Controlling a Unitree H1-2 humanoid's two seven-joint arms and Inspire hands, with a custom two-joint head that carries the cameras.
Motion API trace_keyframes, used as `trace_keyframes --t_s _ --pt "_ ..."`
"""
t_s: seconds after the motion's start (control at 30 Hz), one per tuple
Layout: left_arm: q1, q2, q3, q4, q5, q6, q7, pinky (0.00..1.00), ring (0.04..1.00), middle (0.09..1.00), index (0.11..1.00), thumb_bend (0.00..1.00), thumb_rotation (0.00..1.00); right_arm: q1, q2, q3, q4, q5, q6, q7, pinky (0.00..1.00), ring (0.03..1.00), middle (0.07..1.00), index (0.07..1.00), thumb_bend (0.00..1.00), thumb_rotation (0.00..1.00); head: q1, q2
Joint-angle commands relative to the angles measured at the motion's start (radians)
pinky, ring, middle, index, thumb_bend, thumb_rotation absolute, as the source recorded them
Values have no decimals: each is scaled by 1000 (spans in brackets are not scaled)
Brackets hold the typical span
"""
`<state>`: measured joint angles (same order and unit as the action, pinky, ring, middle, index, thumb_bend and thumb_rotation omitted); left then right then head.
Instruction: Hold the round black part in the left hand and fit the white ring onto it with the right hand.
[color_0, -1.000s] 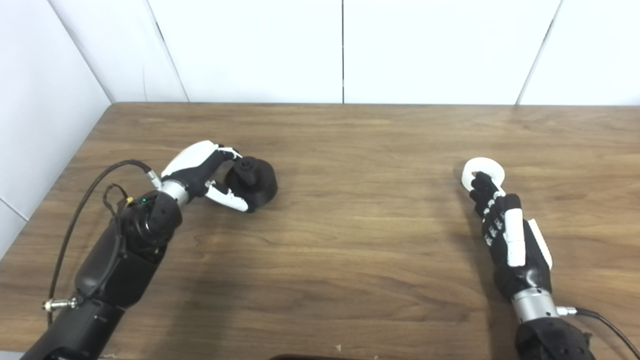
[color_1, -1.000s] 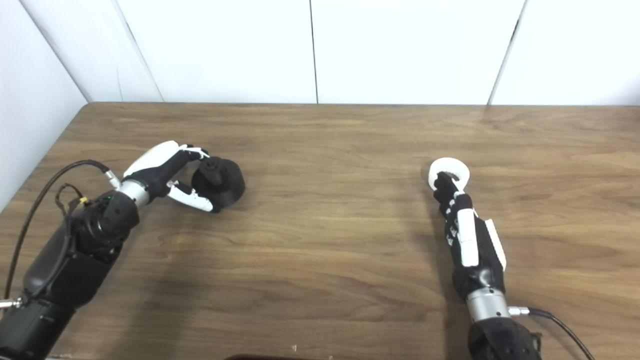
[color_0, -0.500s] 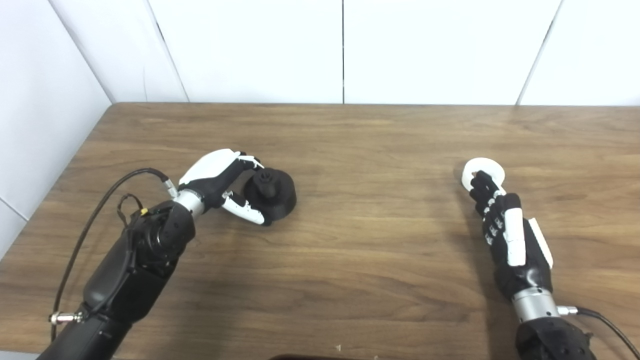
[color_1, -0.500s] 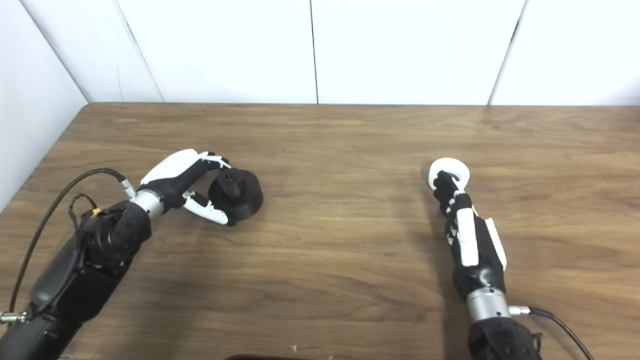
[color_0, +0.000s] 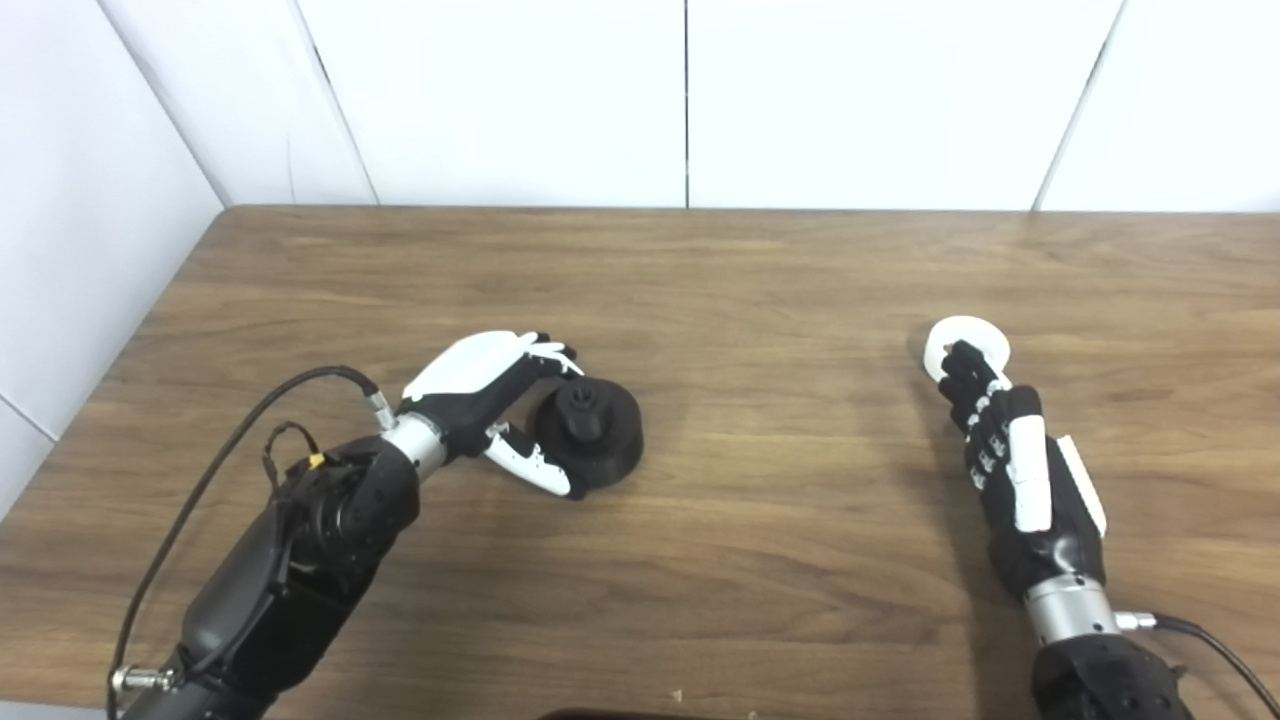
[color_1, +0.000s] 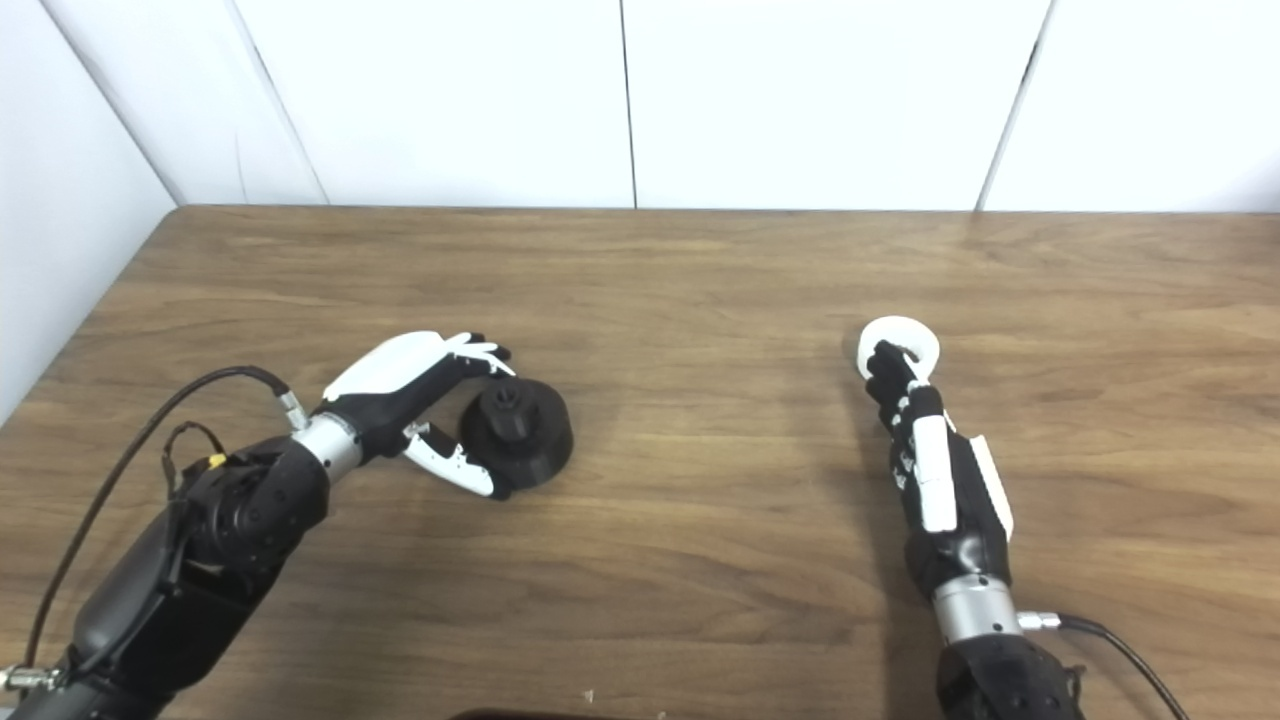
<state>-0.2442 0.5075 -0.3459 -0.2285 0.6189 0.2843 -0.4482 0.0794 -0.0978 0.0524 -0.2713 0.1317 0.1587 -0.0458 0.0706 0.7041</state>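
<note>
Two hands | left hand (color_0: 480, 400) grips black part (color_0: 592, 432) | right hand (color_0: 1005, 455) fingers on white ring (color_0: 962, 336) | wooden table (color_0: 760, 520), white walls (color_0: 500, 100)

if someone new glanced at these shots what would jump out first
Probably the round black part with a knob on top, left of centre on the wooden table, gripped at its side by the black-and-white left hand. Next, the white ring far to the right, with the right hand closed on its near edge, well apart from the black part.
</note>
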Motion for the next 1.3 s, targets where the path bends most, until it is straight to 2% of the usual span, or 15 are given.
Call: trace_keyframes --t_s 0.0,0.5,0.67,0.77,1.0,1.27 --pt "-18 -1 -3 -50 22 -12 -10 949 999 930 649 774 293 49 46 4 -41 0 -14 4 1000 940 927 916 679 1000 1 2" --pt "22 -83 -59 -102 67 -38 -51 924 999 930 650 774 302 54 49 6 -53 -5 -4 -2 1000 945 928 917 684 1000 -5 7" --pt "38 -109 -78 -88 93 -67 -30 853 978 916 639 802 296 53 49 4 -54 -2 -5 -1 1000 946 928 915 676 1000 -8 7" --pt "45 -123 -92 -85 94 -84 -34 910 984 919 636 791 290 54 51 3 -58 0 -2 -3 1000 945 925 915 685 1000 -9 8" --pt "62 -147 -114 -105 94 -89 -47 947 991 926 631 789 289 49 51 1 -61 0 7 -6 1000 954 935 919 684 1000 -12 9" --pt "75 -159 -107 -93 81 -109 -41 923 990 925 629 797 294 26 36 -25 -75 10 -7 -7 971 926 924 904 652 1000 -15 14"
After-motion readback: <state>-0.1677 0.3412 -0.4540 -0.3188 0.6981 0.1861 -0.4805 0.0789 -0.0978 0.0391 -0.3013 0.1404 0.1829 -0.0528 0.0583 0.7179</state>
